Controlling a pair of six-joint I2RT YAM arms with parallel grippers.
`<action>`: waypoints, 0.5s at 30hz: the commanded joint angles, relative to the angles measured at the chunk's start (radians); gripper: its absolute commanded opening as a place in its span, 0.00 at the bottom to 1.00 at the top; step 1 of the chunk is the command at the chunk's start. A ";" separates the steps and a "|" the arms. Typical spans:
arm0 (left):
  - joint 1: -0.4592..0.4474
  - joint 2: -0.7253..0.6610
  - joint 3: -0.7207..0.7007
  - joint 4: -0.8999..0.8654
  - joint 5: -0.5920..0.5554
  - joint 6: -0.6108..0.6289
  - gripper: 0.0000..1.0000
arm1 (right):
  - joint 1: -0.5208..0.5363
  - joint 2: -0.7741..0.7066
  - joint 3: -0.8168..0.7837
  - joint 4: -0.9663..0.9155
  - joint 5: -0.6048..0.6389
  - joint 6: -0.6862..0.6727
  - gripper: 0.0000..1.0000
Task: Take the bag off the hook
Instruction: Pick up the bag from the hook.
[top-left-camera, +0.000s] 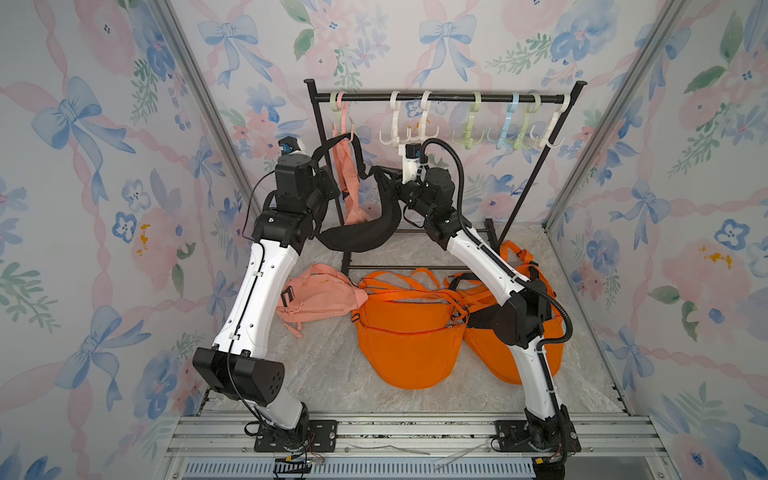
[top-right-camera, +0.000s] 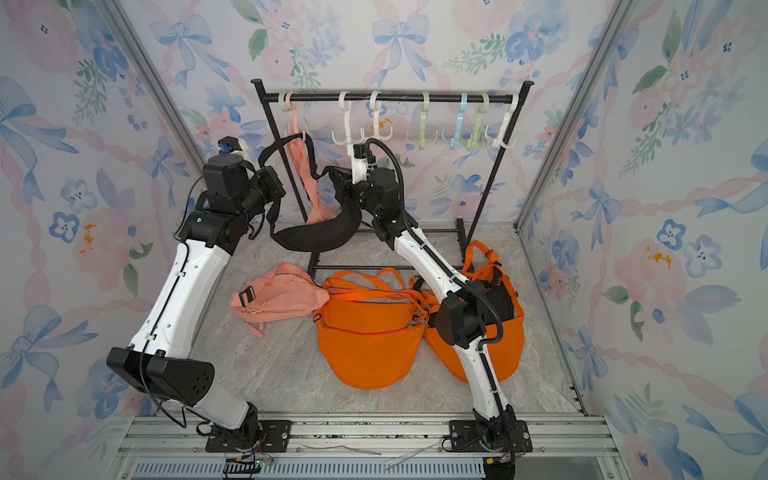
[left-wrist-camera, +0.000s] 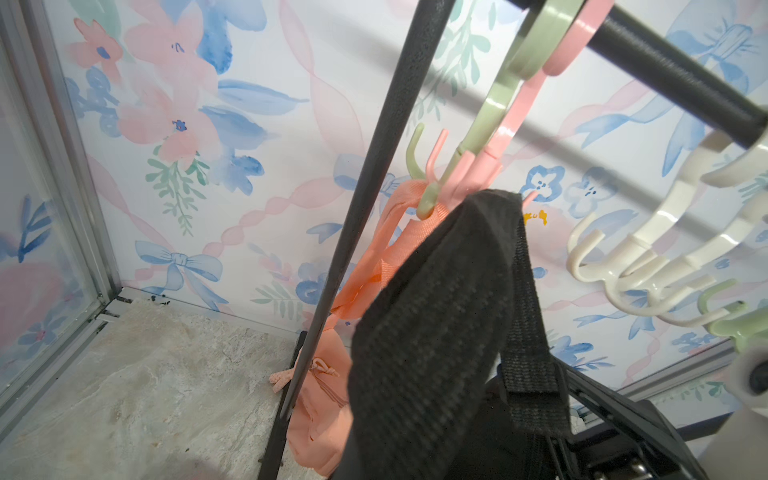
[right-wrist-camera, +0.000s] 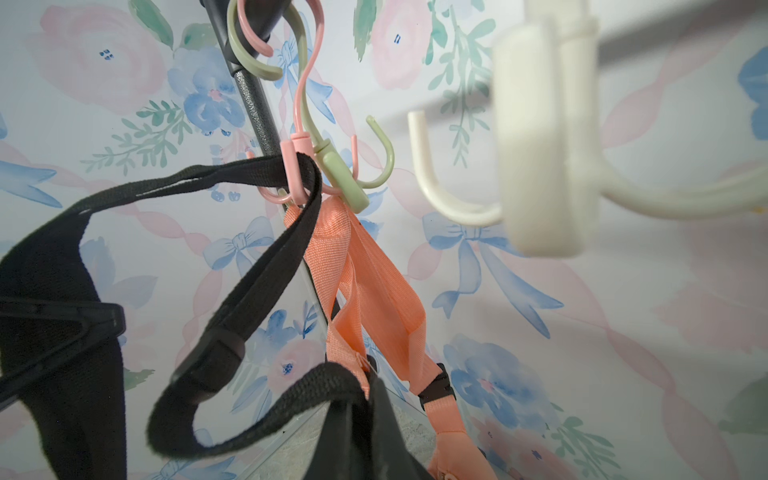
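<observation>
The black bag (top-left-camera: 361, 235) hangs in the middle of the frame, under the left end of the rail (top-left-camera: 449, 98) — long side running left to right, belly down, right end higher. Its strap (right-wrist-camera: 257, 168) is looped on the pink hook (left-wrist-camera: 519, 112). The left gripper (top-left-camera: 329, 184) and right gripper (top-left-camera: 387, 180) are both pinched shut on the strap — one each side.

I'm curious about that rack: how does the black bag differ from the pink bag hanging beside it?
The black bag sags curved, lifted at both ends; the hanging pink bag drops straight down. The left gripper and right gripper hold the black bag, not the pink bag. Both hang from neighbouring hooks.
</observation>
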 joint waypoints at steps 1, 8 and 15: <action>-0.004 0.019 0.052 0.001 0.014 0.000 0.00 | -0.001 -0.047 -0.016 0.038 0.005 -0.013 0.00; -0.018 0.075 0.162 0.001 0.058 0.003 0.00 | -0.004 -0.070 -0.019 0.048 0.017 -0.026 0.00; -0.043 0.127 0.238 0.002 0.094 0.004 0.00 | -0.013 -0.122 -0.082 0.104 0.030 -0.025 0.00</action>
